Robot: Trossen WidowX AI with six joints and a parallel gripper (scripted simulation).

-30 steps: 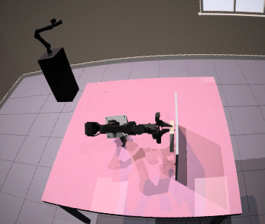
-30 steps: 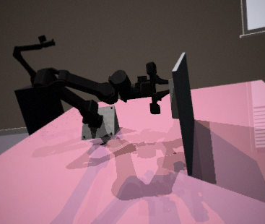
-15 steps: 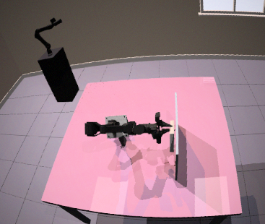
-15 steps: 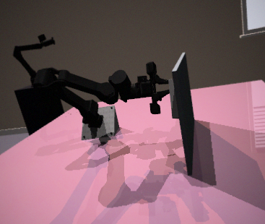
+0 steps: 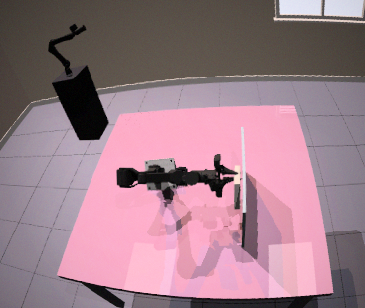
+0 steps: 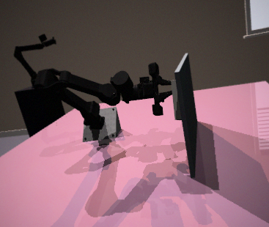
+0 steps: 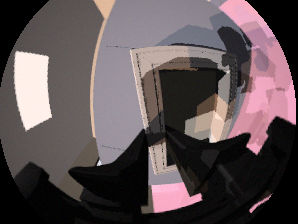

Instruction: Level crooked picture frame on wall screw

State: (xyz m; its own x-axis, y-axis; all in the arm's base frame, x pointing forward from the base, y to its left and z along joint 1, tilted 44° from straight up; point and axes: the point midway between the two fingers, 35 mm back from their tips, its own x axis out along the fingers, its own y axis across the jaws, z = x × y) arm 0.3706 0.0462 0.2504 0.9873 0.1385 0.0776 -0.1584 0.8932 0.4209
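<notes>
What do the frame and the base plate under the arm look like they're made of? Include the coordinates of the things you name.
The picture frame [image 5: 237, 171] [image 6: 178, 106] [image 7: 141, 95]: probably painted wood or molded plastic, matte cream, judging by its stepped molding and soft shading. The base plate [image 5: 171, 162] [image 6: 111, 118]: likely metal, dull gray, with dark holes or bolt heads near its corners; the look alone doesn't settle it.

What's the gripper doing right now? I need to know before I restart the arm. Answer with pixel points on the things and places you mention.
Gripper [image 5: 238, 175] [image 6: 171, 87] [image 7: 154, 129]: closed on the picture frame [image 5: 237, 188] [image 6: 178, 106] [image 7: 140, 90], at its edge.
</notes>
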